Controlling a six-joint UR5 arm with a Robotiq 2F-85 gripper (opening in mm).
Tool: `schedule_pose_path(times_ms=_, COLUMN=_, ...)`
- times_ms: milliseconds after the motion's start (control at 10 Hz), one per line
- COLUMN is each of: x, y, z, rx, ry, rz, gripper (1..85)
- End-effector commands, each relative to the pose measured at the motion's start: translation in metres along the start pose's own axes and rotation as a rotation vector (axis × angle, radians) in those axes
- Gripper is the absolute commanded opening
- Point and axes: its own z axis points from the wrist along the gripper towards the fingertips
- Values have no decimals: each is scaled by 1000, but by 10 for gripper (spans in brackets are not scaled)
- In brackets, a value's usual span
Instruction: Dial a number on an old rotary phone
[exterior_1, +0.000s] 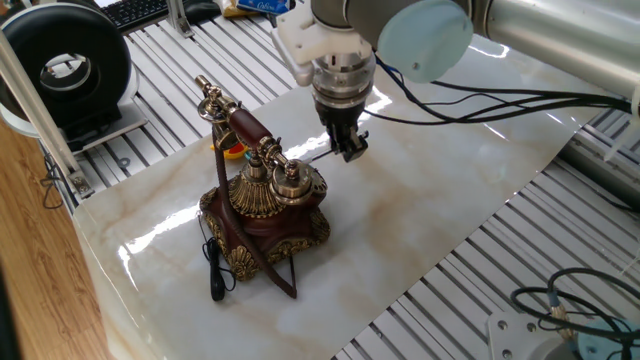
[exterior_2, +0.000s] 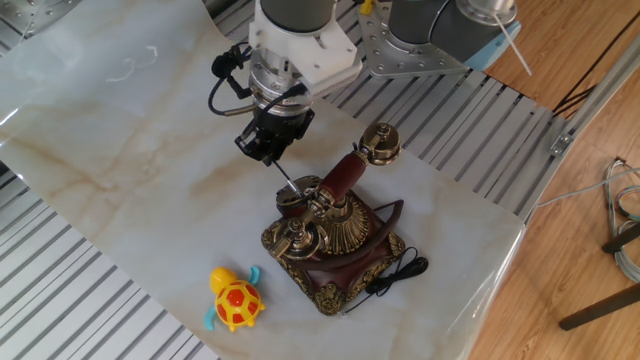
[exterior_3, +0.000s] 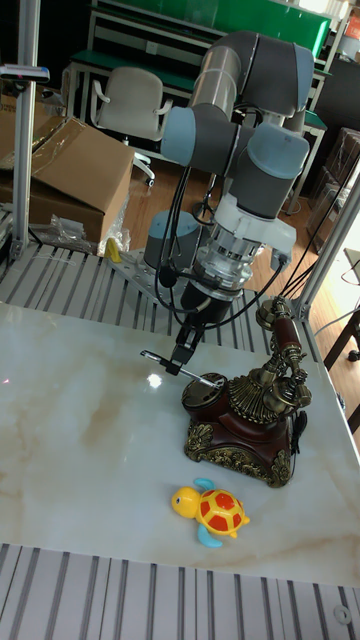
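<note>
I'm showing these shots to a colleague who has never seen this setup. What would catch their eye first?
Most likely the old rotary phone, ornate red-brown and gold, standing mid-table on the pale marble-look sheet with its handset on the tall cradle. Right behind it, the gripper holds a slim pen whose tip reaches to the phone's dial side. A bright yellow and orange toy turtle lies apart from the phone near the table's front edge.
</note>
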Motion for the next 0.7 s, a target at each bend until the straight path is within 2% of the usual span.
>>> schedule_pose_path(times_ms=0, x=9, y=-9, z=3, rx=-13, ry=-22, rz=-26, gripper=13)
schedule_pose_path(times_ms=200, x=14, y=-13, z=6, rx=-4, ry=0, rz=-32, gripper=13)
schedule_pose_path(times_ms=600, x=8, y=-14, z=5, rx=-12, ry=-3, rz=-7, gripper=13)
